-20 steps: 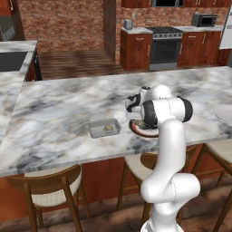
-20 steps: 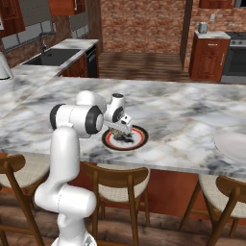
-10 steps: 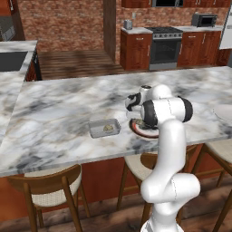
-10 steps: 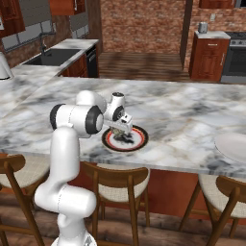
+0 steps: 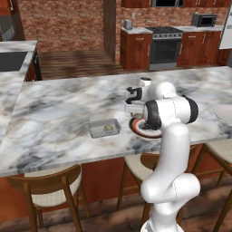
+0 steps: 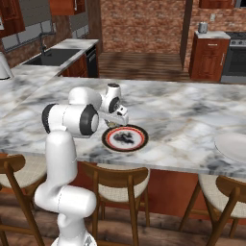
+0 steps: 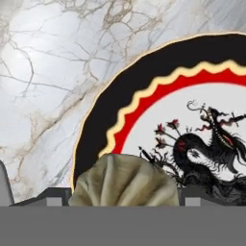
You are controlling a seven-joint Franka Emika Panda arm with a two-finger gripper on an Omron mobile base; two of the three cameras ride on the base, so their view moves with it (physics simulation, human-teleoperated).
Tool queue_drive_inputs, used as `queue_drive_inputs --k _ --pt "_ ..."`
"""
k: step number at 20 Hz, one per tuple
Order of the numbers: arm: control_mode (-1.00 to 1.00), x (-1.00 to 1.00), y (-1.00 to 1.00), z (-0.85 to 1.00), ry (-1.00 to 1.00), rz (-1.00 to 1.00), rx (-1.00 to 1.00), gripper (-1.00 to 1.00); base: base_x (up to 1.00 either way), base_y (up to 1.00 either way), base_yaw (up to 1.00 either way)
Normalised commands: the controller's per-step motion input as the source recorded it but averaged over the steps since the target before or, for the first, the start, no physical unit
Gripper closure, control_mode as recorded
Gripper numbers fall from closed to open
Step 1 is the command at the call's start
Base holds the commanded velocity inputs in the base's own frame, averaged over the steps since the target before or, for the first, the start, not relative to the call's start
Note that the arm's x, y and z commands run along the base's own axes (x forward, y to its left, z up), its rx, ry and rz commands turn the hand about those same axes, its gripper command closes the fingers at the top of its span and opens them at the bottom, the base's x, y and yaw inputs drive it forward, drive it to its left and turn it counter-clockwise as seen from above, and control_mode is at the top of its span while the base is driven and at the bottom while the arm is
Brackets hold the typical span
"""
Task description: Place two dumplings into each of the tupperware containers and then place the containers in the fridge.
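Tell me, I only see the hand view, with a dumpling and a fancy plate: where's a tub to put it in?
Observer: A grey tub sits on the counter, left of the plate and apart from it.
Operator: Is there room for my dumpling?
Observer: Yes, just one other dumpling lies in it.
Operator: What's past the counter?
Observer: A dark oven stands across the wooden floor.

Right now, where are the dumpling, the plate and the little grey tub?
dumpling [image 7: 126, 181], hand view, pleated top.
plate [image 6: 111, 135], right base view, black rim.
grey tub [image 5: 94, 131], left base view, near rim.
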Motion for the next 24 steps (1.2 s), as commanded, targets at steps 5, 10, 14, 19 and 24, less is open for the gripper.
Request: queue_drive_inputs --k 5,10,14,19,24 --pt "-1.00 -0.09 0.88 0.09 0.00 0.00 0.00 1.00 0.00 0.00 0.00" --pt "-1.00 0.00 0.95 0.15 0.01 0.03 0.00 1.00 0.00 0.00 0.00" --pt "-1.00 0.00 0.89 0.05 0.00 0.04 0.00 1.00 0.00 0.00 0.00" --pt "-1.00 -0.01 0.86 0.00 0.04 0.02 0.00 1.00 0.00 0.00 0.00" --pt "-1.00 0.00 0.44 -0.16 0.02 0.01 0.00 1.00 0.00 0.00 0.00"
